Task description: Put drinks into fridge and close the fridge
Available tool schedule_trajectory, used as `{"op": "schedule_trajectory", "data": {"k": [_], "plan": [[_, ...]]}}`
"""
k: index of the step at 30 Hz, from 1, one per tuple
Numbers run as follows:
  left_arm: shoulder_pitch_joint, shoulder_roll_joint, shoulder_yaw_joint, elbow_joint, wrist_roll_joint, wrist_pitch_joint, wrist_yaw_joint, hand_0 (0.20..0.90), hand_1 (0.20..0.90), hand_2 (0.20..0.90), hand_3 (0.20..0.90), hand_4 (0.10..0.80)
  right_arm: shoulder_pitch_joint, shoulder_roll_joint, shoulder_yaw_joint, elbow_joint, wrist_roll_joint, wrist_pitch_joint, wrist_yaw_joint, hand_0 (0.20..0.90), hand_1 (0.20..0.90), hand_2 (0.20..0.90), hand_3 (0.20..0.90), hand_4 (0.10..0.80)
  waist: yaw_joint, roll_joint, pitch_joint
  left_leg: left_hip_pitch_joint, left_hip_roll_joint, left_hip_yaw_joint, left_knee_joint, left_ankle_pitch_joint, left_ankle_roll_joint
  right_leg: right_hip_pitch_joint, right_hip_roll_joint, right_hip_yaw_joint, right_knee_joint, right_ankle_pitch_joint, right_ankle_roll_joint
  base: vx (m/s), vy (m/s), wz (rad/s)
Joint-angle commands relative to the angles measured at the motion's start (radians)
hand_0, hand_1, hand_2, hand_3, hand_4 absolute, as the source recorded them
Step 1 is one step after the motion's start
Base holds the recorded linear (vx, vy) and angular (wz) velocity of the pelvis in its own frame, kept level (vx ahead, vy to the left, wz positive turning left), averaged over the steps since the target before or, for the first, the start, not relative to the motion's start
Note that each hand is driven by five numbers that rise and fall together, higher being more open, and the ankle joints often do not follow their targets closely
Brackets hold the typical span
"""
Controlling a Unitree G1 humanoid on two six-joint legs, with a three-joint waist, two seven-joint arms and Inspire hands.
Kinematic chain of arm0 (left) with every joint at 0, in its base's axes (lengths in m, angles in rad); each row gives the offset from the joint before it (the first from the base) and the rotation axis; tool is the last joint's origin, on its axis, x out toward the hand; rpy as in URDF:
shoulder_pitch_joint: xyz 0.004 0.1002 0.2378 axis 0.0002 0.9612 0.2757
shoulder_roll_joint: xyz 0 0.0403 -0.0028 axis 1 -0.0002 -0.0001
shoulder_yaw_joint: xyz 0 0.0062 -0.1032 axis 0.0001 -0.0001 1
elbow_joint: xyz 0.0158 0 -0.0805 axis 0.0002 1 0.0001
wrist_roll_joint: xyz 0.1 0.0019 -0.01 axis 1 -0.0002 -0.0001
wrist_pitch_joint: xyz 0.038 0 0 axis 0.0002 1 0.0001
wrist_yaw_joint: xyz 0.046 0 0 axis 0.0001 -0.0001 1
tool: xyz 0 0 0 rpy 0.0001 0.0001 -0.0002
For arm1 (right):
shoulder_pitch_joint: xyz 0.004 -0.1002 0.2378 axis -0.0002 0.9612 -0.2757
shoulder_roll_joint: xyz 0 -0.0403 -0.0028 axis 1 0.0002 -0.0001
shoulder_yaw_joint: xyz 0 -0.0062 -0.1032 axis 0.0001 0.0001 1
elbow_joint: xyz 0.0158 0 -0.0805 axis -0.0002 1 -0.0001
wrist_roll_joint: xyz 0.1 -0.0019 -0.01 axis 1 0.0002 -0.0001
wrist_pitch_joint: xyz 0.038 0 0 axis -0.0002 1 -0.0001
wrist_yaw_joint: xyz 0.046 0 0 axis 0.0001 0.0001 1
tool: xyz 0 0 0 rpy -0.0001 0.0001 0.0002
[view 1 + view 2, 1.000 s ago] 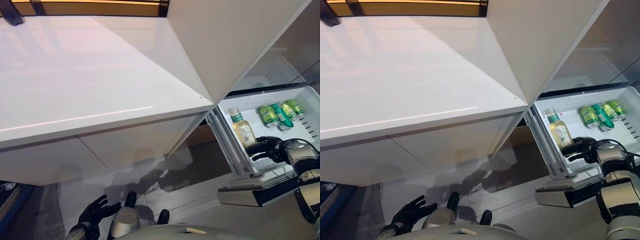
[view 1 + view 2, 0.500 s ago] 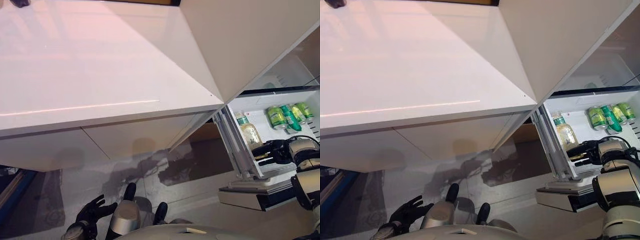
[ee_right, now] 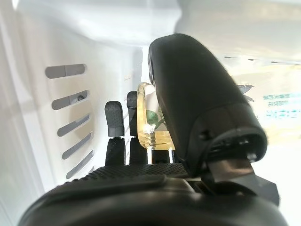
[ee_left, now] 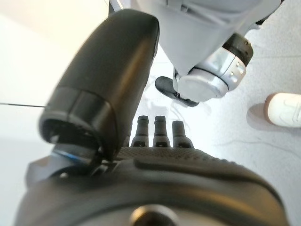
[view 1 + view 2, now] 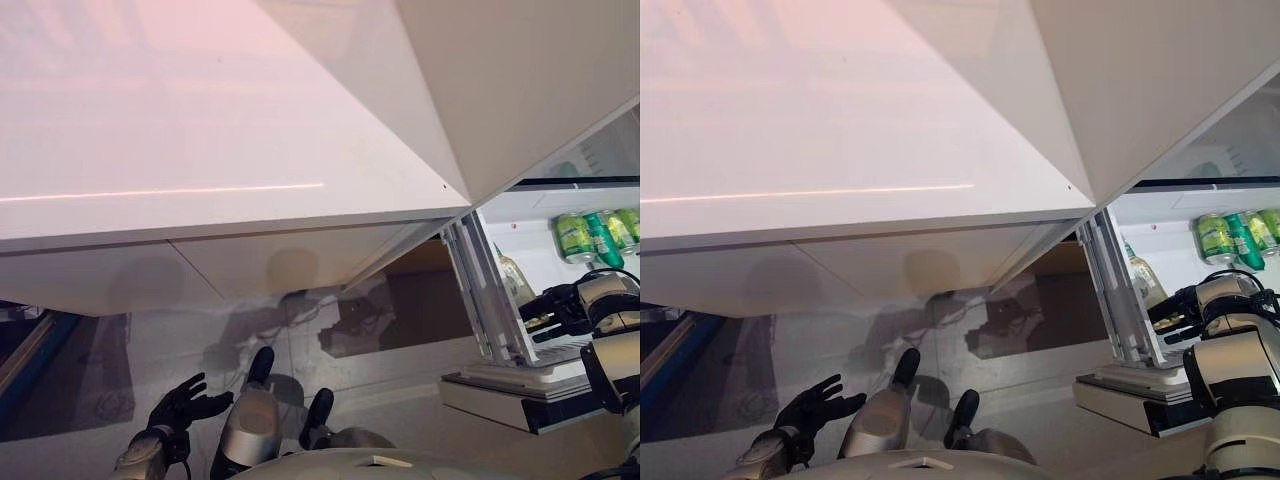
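Low at the left, the robot's left hand [image 5: 178, 409] hangs idle above the pale floor [image 5: 400, 400], fingers spread and empty. A broad white counter [image 5: 200, 120] fills the middle, and a white side panel [image 5: 540, 70] stands at upper right. Below it, the pulled-out fridge drawer [image 5: 500, 330] holds a pale-yellow drink bottle [image 5: 1147, 285] lying near its front wall, with green cans [image 5: 590, 235] grouped farther back, apart from it. The right hand [image 5: 565, 305] is inside the drawer at the bottle's base; the right wrist view shows the fingers [image 3: 114, 123] straight along the slotted drawer wall [image 3: 70, 117], the bottle [image 3: 153, 120] between them and the thumb, whether gripped or only touched is unclear. To finish this step well, the hand should probably let go fully, draw back clear of the drawer rim without rolling the bottle, then push the drawer squarely shut.
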Motion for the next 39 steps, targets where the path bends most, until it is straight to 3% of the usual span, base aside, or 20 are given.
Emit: {"op": "schedule_trajectory", "data": {"k": [1,4,9,11,12,13,15,16,17,33,39], "plan": [[0.016,0.037,-0.048,-0.038,-0.004,-0.007,0.011,0.900,0.900,0.900,0.900,0.800,-0.129,-0.048,0.085,-0.020,0.010,0.004,0.063,0.300,0.300,0.300,0.200,0.100,0.040,0.036,-0.026,-0.025,-0.019,0.000,0.023,-0.083,0.031,-0.091,0.003,0.024,0.039,0.086,0.050,-0.017,-0.003,0.04],[0.019,0.035,-0.050,-0.067,-0.007,0.010,0.018,0.900,0.900,0.900,0.900,0.800,-0.132,-0.050,0.085,-0.022,0.014,0.008,0.050,0.300,0.300,0.300,0.200,0.100,0.039,0.042,-0.025,-0.032,-0.022,-0.005,0.023,-0.079,0.031,-0.098,0.003,0.026,0.042,0.085,0.049,-0.004,0.012,0.05],[0.009,0.047,-0.053,-0.176,-0.024,0.157,0.066,0.900,0.900,0.900,0.900,0.800,-0.161,-0.059,0.068,-0.027,-0.052,0.031,0.093,0.300,0.300,0.300,0.200,0.100,0.031,0.049,-0.051,-0.024,-0.020,-0.002,0.025,-0.083,0.029,-0.096,0.000,0.027,0.046,0.077,0.044,0.068,0.036,0.01],[-0.002,0.052,-0.050,-0.181,-0.028,0.179,0.068,0.900,0.900,0.900,0.900,0.800,-0.174,-0.070,0.069,-0.022,-0.068,0.026,0.116,0.307,0.307,0.307,0.208,0.108,0.027,0.050,-0.056,-0.023,-0.019,0.001,0.025,-0.084,0.029,-0.097,0.000,0.028,0.048,0.076,0.043,0.030,0.025,-0.02],[-0.020,0.058,-0.052,-0.184,-0.040,0.204,0.071,0.900,0.900,0.900,0.900,0.800,-0.184,-0.081,0.074,-0.018,-0.075,0.017,0.124,0.404,0.404,0.404,0.321,0.221,0.022,0.052,-0.059,-0.023,-0.018,0.003,0.026,-0.084,0.029,-0.101,-0.001,0.030,0.051,0.075,0.042,0.009,0.031,-0.02],[-0.029,0.060,-0.054,-0.184,-0.044,0.213,0.073,0.900,0.900,0.900,0.900,0.800,-0.187,-0.084,0.079,-0.017,-0.072,0.013,0.118,0.585,0.585,0.585,0.532,0.432,0.021,0.053,-0.060,-0.023,-0.018,0.004,0.026,-0.084,0.030,-0.102,-0.001,0.031,0.052,0.075,0.041,0.003,0.031,-0.02],[-0.039,0.063,-0.053,-0.178,-0.049,0.220,0.070,0.900,0.900,0.900,0.900,0.800,-0.194,-0.087,0.087,-0.014,-0.065,0.009,0.112,0.651,0.651,0.651,0.609,0.509,0.018,0.055,-0.060,-0.023,-0.018,0.006,0.027,-0.084,0.031,-0.103,-0.001,0.034,0.053,0.075,0.041,0.000,0.000,0.00],[-0.050,0.066,-0.056,-0.171,-0.057,0.225,0.070,0.900,0.900,0.900,0.900,0.800,-0.201,-0.087,0.093,-0.015,-0.059,0.009,0.102,0.716,0.716,0.716,0.686,0.586,0.015,0.056,-0.059,-0.024,-0.017,0.009,0.027,-0.084,0.031,-0.104,-0.002,0.036,0.054,0.075,0.040,-0.018,0.035,-0.04],[-0.060,0.067,-0.056,-0.164,-0.060,0.228,0.068,0.900,0.900,0.900,0.900,0.800,-0.205,-0.087,0.098,-0.015,-0.047,0.005,0.082,0.900,0.900,0.900,0.900,0.800,0.013,0.058,-0.058,-0.024,-0.016,0.011,0.028,-0.084,0.031,-0.105,-0.002,0.037,0.055,0.075,0.040,-0.018,0.029,-0.03],[-0.117,0.063,-0.056,-0.088,-0.071,0.221,0.053,0.900,0.900,0.900,0.900,0.800,-0.221,-0.110,0.082,-0.045,0.125,-0.015,-0.126,0.900,0.900,0.900,0.900,0.800,-0.012,0.058,-0.066,-0.009,-0.014,0.025,0.027,-0.088,0.030,-0.098,-0.011,0.041,0.061,0.071,0.042,-0.001,0.004,0.00],[-0.117,0.053,-0.059,-0.059,-0.070,0.227,0.034,0.900,0.900,0.900,0.900,0.800,-0.214,-0.149,0.049,-0.095,0.270,-0.134,-0.273,0.900,0.900,0.900,0.900,0.800,-0.037,0.068,-0.094,0.007,-0.017,0.033,0.019,-0.093,0.030,-0.092,-0.014,0.047,0.057,0.068,0.045,-0.007,0.071,0.00]]}}
